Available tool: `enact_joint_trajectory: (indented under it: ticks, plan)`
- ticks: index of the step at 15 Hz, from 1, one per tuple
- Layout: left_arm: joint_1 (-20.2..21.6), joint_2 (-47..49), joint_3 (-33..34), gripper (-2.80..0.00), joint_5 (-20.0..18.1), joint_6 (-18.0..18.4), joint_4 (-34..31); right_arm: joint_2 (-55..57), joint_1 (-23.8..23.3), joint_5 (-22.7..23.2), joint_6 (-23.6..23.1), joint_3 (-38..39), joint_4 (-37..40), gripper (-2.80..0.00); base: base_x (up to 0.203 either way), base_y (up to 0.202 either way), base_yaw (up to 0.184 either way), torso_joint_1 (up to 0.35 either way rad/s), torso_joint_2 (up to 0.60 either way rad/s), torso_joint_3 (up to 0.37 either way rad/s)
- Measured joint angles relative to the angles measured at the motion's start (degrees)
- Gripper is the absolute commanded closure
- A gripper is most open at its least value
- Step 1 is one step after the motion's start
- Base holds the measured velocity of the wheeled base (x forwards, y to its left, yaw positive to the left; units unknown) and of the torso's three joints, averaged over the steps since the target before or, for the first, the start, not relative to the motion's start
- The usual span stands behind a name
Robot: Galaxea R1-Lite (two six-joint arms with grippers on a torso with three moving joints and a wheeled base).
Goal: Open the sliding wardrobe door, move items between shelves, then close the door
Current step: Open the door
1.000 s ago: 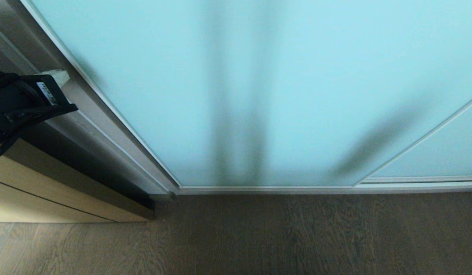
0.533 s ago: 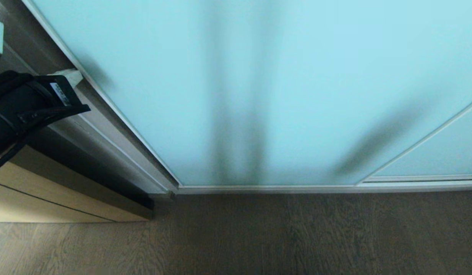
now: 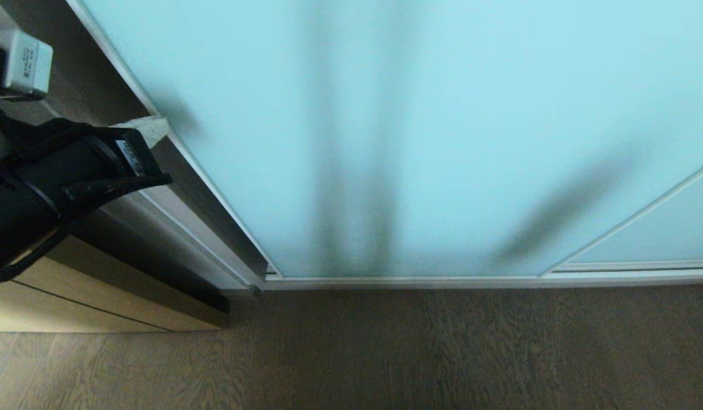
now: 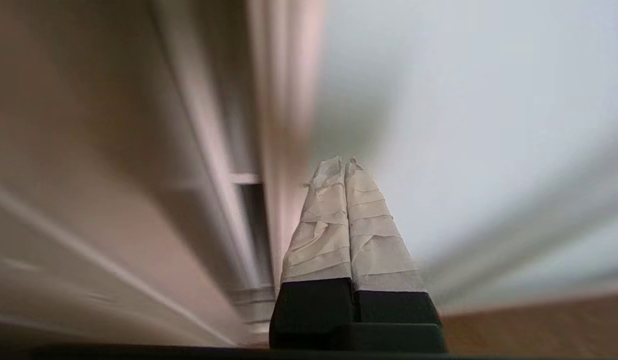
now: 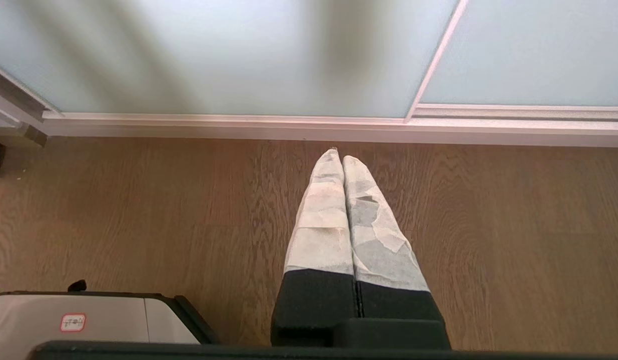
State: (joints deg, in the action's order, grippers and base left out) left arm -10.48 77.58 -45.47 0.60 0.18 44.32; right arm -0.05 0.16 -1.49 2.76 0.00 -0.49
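Left gripper (image 3: 149, 134), its taped fingers (image 4: 339, 220) pressed together on nothing, reaches in from the left with its tips at the left edge of the sliding wardrobe door (image 3: 419, 136). That frosted pale blue panel fills the middle above a wooden floor (image 3: 419, 353). Right gripper (image 5: 339, 156), also closed and empty, hangs over the floor just before the door's bottom rail.
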Motion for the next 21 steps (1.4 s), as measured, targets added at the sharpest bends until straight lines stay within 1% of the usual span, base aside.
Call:
enact_joint_trajectory:
  ticks: [2, 6, 8, 10, 12, 14, 16, 17, 18, 21]
  plan:
    - [-2.9, 0.0, 0.4, 0.00, 1.1, -0.2, 0.0, 0.0, 0.0, 0.0, 0.0, 0.0, 0.0, 0.00, 0.000, 0.000, 0.000, 0.000, 0.00, 0.000]
    - [-8.6, -0.5, 2.0, 0.00, 1.5, -0.3, 0.0, 0.0, 0.0, 0.0, 0.0, 0.0, 0.0, 0.00, 0.000, 0.000, 0.000, 0.000, 0.00, 0.000]
    - [-11.3, -2.1, 2.3, 0.00, 1.7, -0.9, -0.5, 0.0, 0.0, 0.0, 0.0, 0.0, 0.0, 0.00, 0.000, 0.000, 0.000, 0.000, 0.00, 0.000]
    - [-13.0, -4.8, 2.4, 0.00, 2.7, -1.0, -1.3, 0.0, 0.0, 0.0, 0.0, 0.0, 0.0, 0.00, 0.000, 0.000, 0.000, 0.000, 0.00, 0.000]
    - [-13.4, -8.0, 1.6, 0.00, 3.6, -0.8, -3.6, 0.0, 0.0, 0.0, 0.0, 0.0, 0.0, 0.00, 0.000, 0.000, 0.000, 0.000, 0.00, 0.000]
    - [-13.5, -11.3, -0.5, 0.00, 4.9, -0.2, -7.7, 0.0, 0.0, 0.0, 0.0, 0.0, 0.0, 0.00, 0.000, 0.000, 0.000, 0.000, 0.00, 0.000]
    - [-13.3, -13.6, -2.2, 0.00, 8.2, 2.0, -11.9, 0.0, 0.0, 0.0, 0.0, 0.0, 0.0, 0.00, 0.000, 0.000, 0.000, 0.000, 0.00, 0.000]
    - [-13.2, -14.0, -2.5, 0.00, 9.7, 2.6, -12.2, 0.0, 0.0, 0.0, 0.0, 0.0, 0.0, 0.00, 0.000, 0.000, 0.000, 0.000, 0.00, 0.000]
    - [-12.9, -14.0, -2.7, 0.00, 10.2, 2.7, -12.2, 0.0, 0.0, 0.0, 0.0, 0.0, 0.0, 0.00, 0.000, 0.000, 0.000, 0.000, 0.00, 0.000]
    - [-10.1, -11.7, -2.8, 0.00, 10.4, 2.5, -11.6, 0.0, 0.0, 0.0, 0.0, 0.0, 0.0, 0.00, 0.000, 0.000, 0.000, 0.000, 0.00, 0.000]
